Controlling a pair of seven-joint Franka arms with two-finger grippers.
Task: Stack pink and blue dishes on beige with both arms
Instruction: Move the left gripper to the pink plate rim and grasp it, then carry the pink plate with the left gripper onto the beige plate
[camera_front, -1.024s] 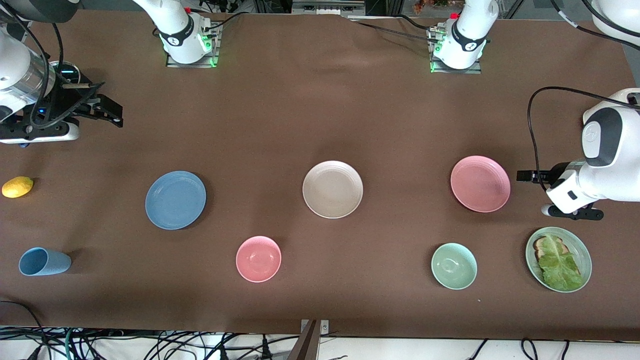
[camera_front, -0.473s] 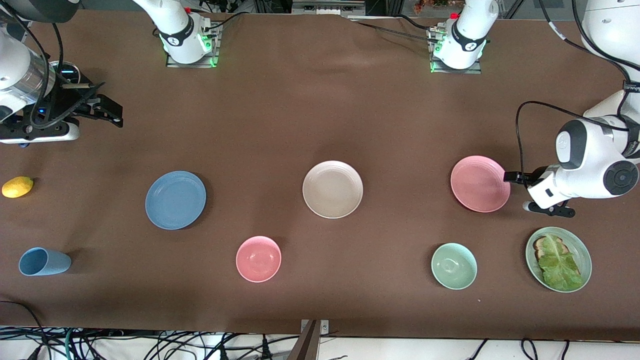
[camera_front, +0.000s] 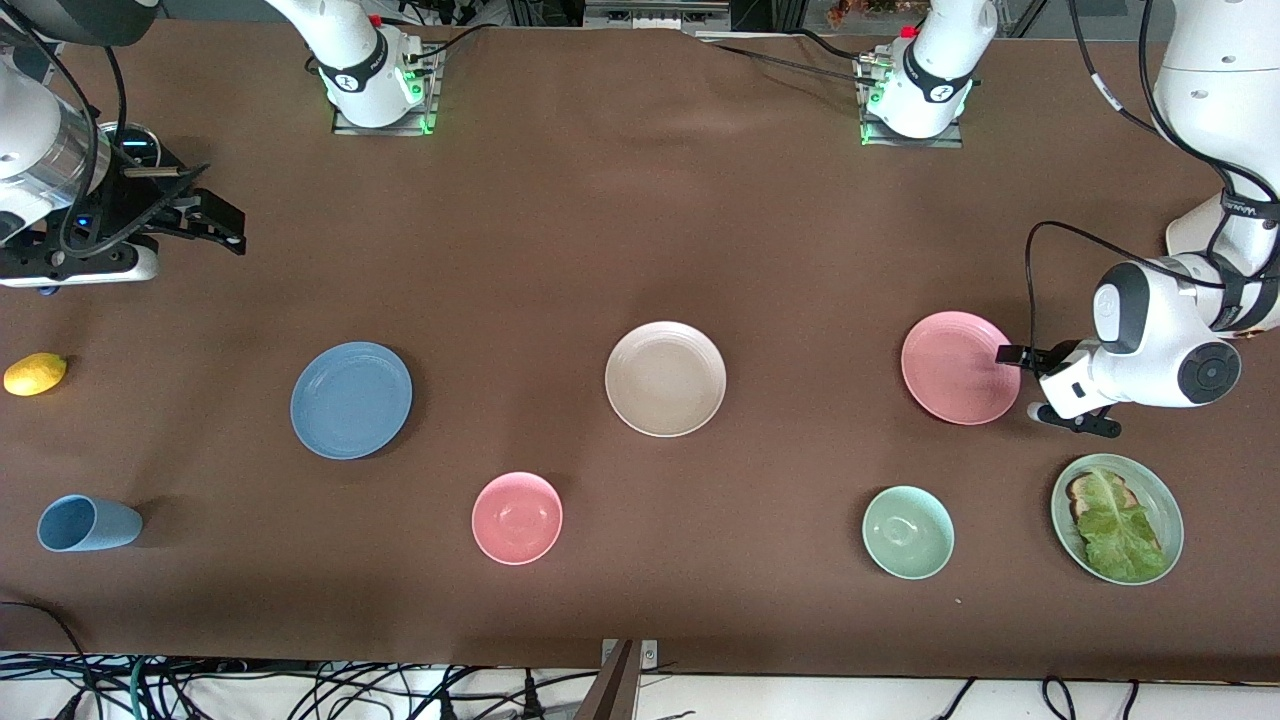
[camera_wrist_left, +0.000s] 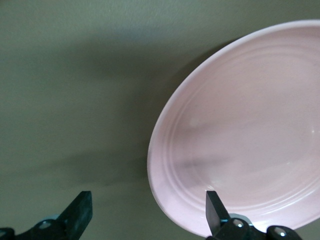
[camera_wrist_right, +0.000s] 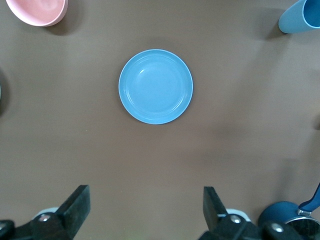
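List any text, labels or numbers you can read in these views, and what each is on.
None can be read.
Left arm: small dark lettering on its white link, too small to read.
Arm bases: dark bands with a small round mark, not legible.
Pink plate, blue plate, beige plate: no markings.

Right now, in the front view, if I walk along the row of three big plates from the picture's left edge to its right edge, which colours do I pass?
Blue plate → beige plate → pink plate.
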